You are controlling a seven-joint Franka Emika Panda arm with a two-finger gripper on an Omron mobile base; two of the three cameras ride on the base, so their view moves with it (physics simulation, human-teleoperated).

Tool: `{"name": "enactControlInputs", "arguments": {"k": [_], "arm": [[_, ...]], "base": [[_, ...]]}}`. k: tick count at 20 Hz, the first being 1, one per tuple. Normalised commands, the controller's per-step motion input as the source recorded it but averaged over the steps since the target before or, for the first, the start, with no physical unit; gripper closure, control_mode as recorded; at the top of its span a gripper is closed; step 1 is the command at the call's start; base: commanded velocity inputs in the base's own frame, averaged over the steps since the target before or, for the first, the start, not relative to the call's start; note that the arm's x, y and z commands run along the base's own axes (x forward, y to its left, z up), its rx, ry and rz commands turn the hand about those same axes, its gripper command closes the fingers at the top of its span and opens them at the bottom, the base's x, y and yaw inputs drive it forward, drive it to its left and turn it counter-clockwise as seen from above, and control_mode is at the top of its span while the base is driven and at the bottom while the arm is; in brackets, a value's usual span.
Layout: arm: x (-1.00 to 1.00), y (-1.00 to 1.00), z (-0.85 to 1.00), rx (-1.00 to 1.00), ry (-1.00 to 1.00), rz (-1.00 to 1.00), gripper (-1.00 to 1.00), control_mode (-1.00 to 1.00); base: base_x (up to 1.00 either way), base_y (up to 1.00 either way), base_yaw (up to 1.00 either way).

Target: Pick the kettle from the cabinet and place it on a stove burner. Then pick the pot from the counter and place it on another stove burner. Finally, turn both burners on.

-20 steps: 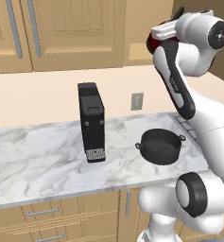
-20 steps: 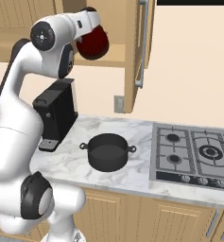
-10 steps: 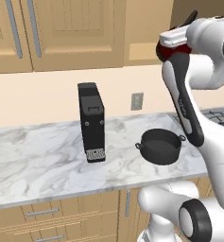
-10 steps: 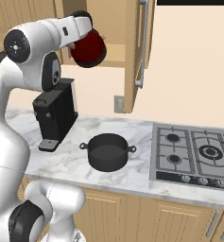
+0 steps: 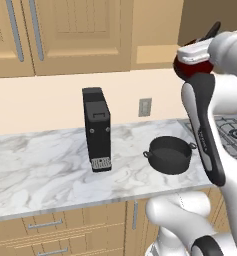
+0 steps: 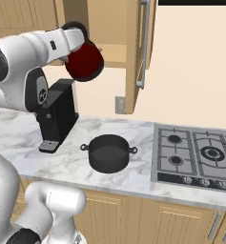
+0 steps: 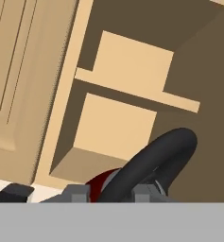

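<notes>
**Kettle held in the air by the open cabinet, pot and appliance on the counter**

Around: the pot (image 6: 108, 152) sits on the counter (image 6: 71, 164), upright, lidless, just left of the cooktop (image 6: 195, 157), not touching it. In the left base view the pot (image 5: 169, 154) is near the counter's front edge. A tall black boxy appliance (image 6: 58, 114) stands left of the pot and farther back, apart from it; same appliance (image 5: 97, 127) in the left base view. A wall outlet (image 6: 119, 104) is on the backsplash behind the pot. An open cabinet door (image 6: 139, 52) with a silver bar handle hangs edge-on between the kettle and the cooktop side. The burners (image 6: 175, 139) are bare under the grates, knobs along the front.

Task thing: the kettle (image 6: 85, 62) is up in the air, tilted, above the appliance and just in front of the open cabinet (image 7: 127, 108). Gripper (image 7: 112, 191) is clamped on the kettle's black arched handle (image 7: 153, 163), fingers either side of it. In the left base view the kettle (image 5: 191, 69) is mostly behind the arm.

Surface and room: white-grey veined marble, light wood drawers with silver handles below, tan wall cabinets (image 5: 70, 35) above with closed doors at left. Open cabinet inside shows a shelf (image 7: 137, 90), brown walls.
</notes>
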Motion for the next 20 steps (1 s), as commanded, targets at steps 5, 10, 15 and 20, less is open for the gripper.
{"name": "enactControlInputs", "arguments": {"k": [5, 10, 15, 20], "arm": [[-0.56, 0.00, -0.28, 0.00, 0.04, 0.00, 1.00, -1.00], [-0.48, 0.00, -0.28, 0.00, 0.05, 0.00, 1.00, -1.00], [-0.15, 0.00, -0.10, 0.00, 0.04, 0.00, 1.00, -1.00], [0.00, 0.00, 0.00, 0.00, 0.00, 0.00, 1.00, -1.00]], "base": [[0.00, 0.00, 0.00], [0.00, 0.00, 0.00], [0.00, 0.00, 0.00], [0.00, 0.00, 0.00]]}}
